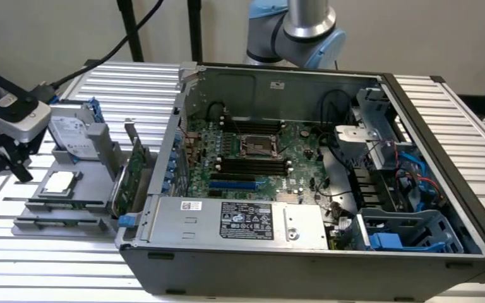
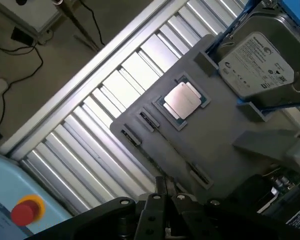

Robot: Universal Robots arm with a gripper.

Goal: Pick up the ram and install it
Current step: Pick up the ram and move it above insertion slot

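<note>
Exterior view first: a ribbed aluminium worktop [image 1: 141,82] carries a dark steel computer case [image 1: 444,164], lying open, with a green motherboard [image 1: 251,151] inside and four black memory slots [image 1: 251,165] below the square processor socket. A silver power supply [image 1: 234,221] with a label lines the near wall. At the exterior view's left sits a matt grey moulded holder [image 1: 86,189]. The ram [image 1: 67,204], a thin green strip, lies along the holder's front slot, outside the case. An upright green expansion card [image 1: 129,177] stands between the holder and the case. The hand [image 1: 11,165], black under a pale casing, hangs over the holder's outer edge, near the ram but apparently not touching it. Its fingers are together. The arm [image 1: 305,28], grey and light blue, rises behind the case. Wrist view: the holder [image 2: 225,130] shows its flat grey face with a square silver processor chip [image 2: 182,100] in a recess and a metal hard drive [image 2: 255,62] propped beside it. The hand [image 2: 167,192] hangs dark over the holder's edge and the worktop [image 2: 115,90] slats. A red button [image 2: 25,212] sits on a pale blue box.
</note>
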